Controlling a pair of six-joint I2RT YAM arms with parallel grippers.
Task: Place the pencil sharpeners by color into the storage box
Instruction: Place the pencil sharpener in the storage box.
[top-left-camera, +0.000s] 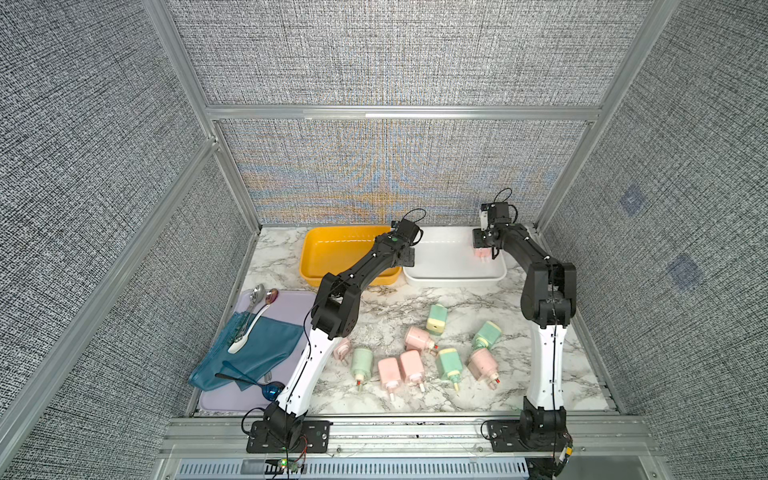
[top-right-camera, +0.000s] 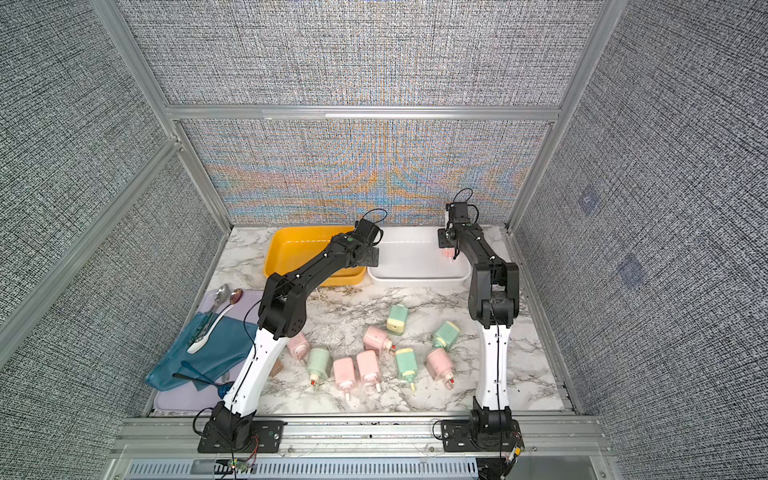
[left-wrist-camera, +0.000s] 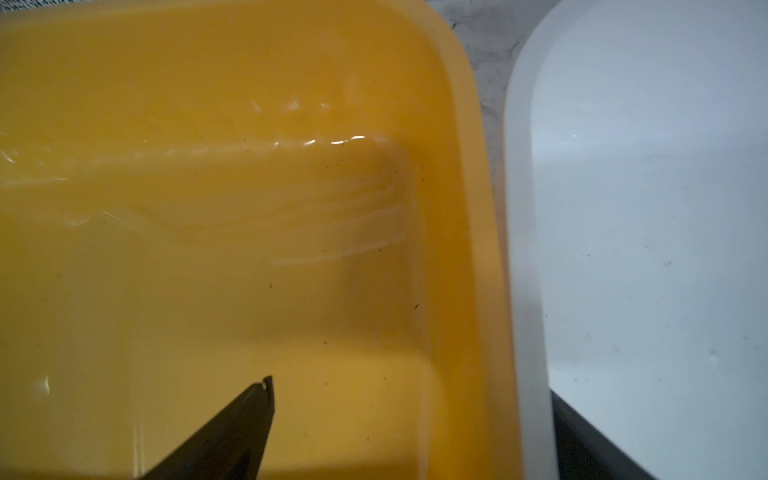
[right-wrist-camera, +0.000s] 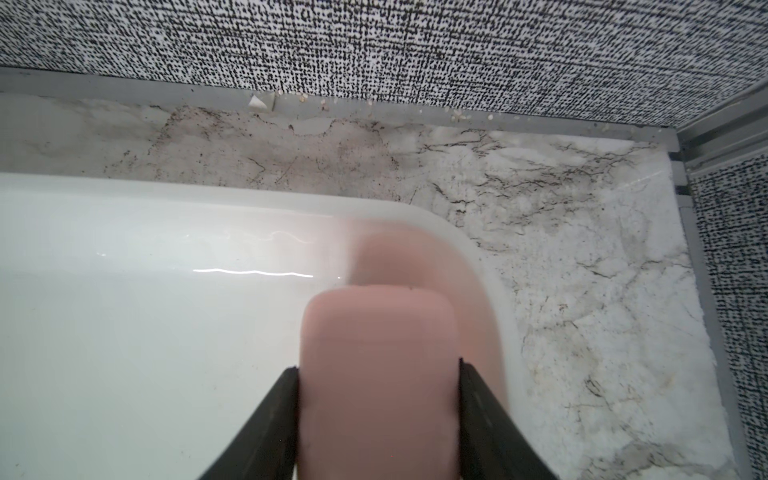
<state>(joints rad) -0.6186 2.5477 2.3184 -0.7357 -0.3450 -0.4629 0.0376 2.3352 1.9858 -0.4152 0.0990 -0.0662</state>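
Observation:
My right gripper (right-wrist-camera: 378, 365) is shut on a pink pencil sharpener (right-wrist-camera: 378, 324), low inside the far right corner of the white storage box (top-left-camera: 453, 279); both top views show it there (top-right-camera: 448, 252). My left gripper (left-wrist-camera: 411, 386) hangs open and empty over the right end of the yellow storage box (top-left-camera: 309, 253), which holds nothing I can see. Several sharpeners lie loose on the marble in front, among them a green one (top-left-camera: 436, 319), a pink one (top-left-camera: 419, 338) and a pink pair (top-left-camera: 401, 370). Another pink one (top-left-camera: 343, 349) is half hidden by the left arm.
A lilac tray (top-left-camera: 216, 401) at the front left carries a blue cloth (top-left-camera: 257, 345), spoons (top-left-camera: 259, 297) and dark utensils. A small brown object (top-right-camera: 277, 368) sits beside the left arm. Fabric walls and aluminium posts close in the back and both sides.

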